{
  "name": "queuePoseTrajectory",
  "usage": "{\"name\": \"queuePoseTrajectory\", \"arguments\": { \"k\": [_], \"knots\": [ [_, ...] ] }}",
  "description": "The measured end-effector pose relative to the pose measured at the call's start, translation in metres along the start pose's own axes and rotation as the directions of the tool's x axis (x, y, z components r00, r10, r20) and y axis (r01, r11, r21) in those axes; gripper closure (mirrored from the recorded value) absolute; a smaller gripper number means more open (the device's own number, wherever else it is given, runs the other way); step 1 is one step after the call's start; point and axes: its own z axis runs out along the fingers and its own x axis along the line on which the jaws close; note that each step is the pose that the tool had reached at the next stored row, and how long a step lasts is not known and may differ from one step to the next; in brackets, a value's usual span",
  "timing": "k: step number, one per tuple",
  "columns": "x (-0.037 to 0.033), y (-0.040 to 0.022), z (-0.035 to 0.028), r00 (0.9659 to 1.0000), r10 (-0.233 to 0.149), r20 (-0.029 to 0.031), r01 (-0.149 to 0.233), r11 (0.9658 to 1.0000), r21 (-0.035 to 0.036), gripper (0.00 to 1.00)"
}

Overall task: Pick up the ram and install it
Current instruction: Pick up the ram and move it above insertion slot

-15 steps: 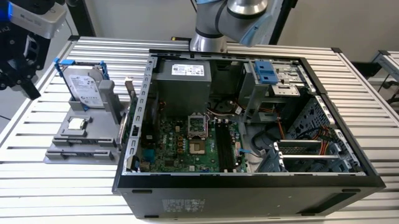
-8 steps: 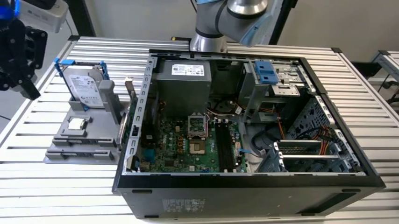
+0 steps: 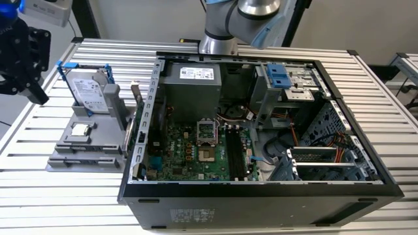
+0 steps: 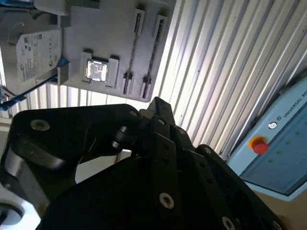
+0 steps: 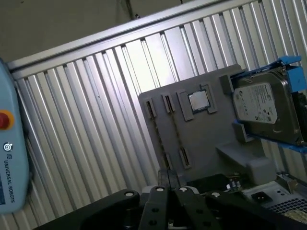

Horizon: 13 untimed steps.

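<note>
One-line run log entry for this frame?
gripper: hovers above table, at exterior view's left of grey parts holder | ram: position unclear | computer case: open

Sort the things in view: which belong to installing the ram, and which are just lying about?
Job: black gripper; green motherboard with long black slots; open black computer case.
Lying about: silver hard drive in blue bracket; small square silver processor chip; pale blue control pendant with red button.
</note>
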Motion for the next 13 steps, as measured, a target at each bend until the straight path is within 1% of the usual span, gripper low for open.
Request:
{"name": "queuePoseTrajectory", "arguments": {
  "k": [2, 5, 7, 10, 12, 13],
  "knots": [
    [-0.0007, 0.0002, 0.0001, 0.9996, -0.030, 0.0001, 0.030, 0.9996, -0.0002, 1.00],
    [-0.0010, 0.0004, 0.0001, 0.9965, -0.084, 0.0004, 0.084, 0.9965, -0.0009, 1.00],
    [-0.0015, 0.0006, 0.0001, 0.9931, -0.117, 0.0007, 0.117, 0.9931, -0.0014, 1.00],
    [-0.0023, 0.0008, 0.0002, 0.9879, -0.155, 0.0010, 0.155, 0.9879, -0.0021, 1.00],
    [-0.0026, 0.0010, 0.0001, 0.9829, -0.184, 0.0010, 0.184, 0.9829, -0.0027, 1.00],
    [-0.0027, 0.0010, 0.0001, 0.9798, -0.200, 0.0011, 0.200, 0.9797, -0.0030, 1.00]
  ]
}}
